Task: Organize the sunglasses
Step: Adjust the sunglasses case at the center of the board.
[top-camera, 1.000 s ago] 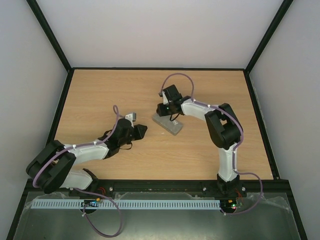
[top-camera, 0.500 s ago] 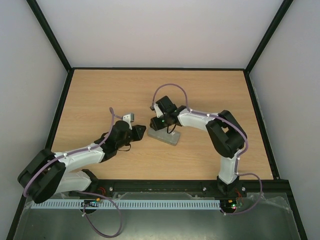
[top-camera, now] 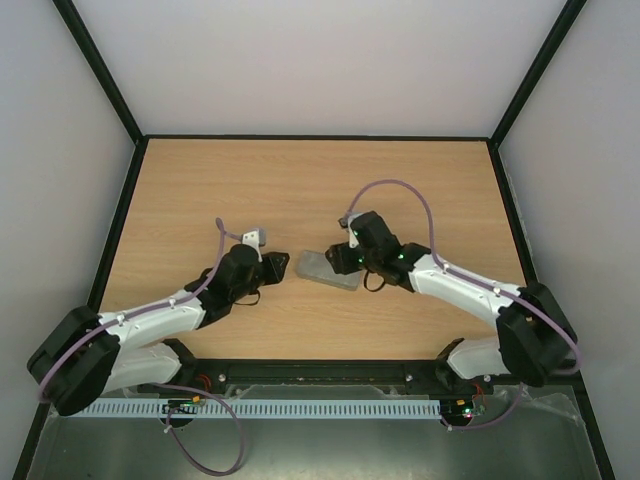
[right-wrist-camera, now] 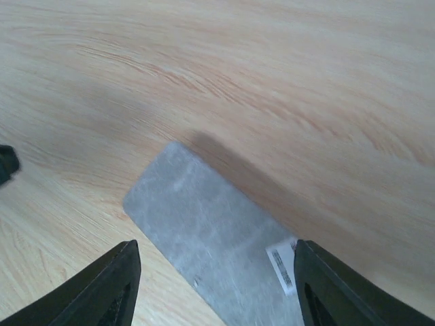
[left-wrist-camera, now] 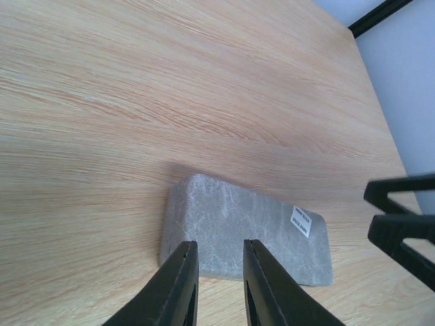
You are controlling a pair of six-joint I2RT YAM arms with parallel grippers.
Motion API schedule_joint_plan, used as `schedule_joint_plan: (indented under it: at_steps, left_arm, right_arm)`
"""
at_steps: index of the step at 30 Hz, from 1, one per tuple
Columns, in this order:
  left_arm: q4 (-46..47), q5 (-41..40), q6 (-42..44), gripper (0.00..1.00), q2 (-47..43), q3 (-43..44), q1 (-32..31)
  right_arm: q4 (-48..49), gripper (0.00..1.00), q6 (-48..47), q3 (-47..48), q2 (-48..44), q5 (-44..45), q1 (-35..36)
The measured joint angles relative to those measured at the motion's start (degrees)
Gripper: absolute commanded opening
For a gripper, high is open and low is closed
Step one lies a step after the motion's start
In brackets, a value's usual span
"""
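Observation:
The sunglasses are not in view. A closed grey oblong case lies flat on the wooden table, with a small white label near its right end. It also shows in the left wrist view and the right wrist view. My left gripper is at the case's left end, its fingers a narrow gap apart and holding nothing. My right gripper hovers over the case's right end, wide open and empty.
Black frame rails edge the table at left, right and back. The right gripper's fingers show at the right edge of the left wrist view. A tip of the left gripper shows in the right wrist view.
The right arm has swung low to the right, and its gripper moved from the case's far side to its right end. The case shifted a little. The left gripper barely moved.

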Motion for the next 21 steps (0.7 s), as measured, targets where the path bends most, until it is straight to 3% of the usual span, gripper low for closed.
schedule_joint_plan:
  at_steps: [4, 8, 13, 15, 17, 21]
  left_arm:
    - [-2.27, -1.33, 0.87, 0.31, -1.60, 0.24, 1.25]
    - [-4.90, -2.43, 1.90, 0.42, -3.76, 0.83, 5.29]
    - [-7.63, -4.09, 3.21, 0.57, -7.82, 1.64, 9.09]
    - [-8.61, -4.46, 3.69, 0.69, -8.94, 2.12, 10.08]
    - [-9.09, -4.48, 4.22, 0.97, -9.31, 2.45, 10.88]
    - [-10.91, -5.46, 5.09, 1.00, -10.60, 2.47, 13.46]
  right_arm:
    - [0.79, 0.50, 5.18, -6.95, -4.02, 2.25, 1.25]
    - [-1.25, 0.47, 10.71, -15.69, -8.52, 4.61, 5.03]
    - [-3.43, 0.45, 15.54, -19.45, -17.33, 7.78, 7.82]
    - [-3.50, 0.45, 16.68, -19.41, -18.21, 9.20, 7.87]
    - [-3.50, 0.45, 17.25, -19.37, -16.63, 10.29, 7.87]
    - [-3.15, 0.44, 17.90, -19.19, -9.75, 11.13, 7.87]
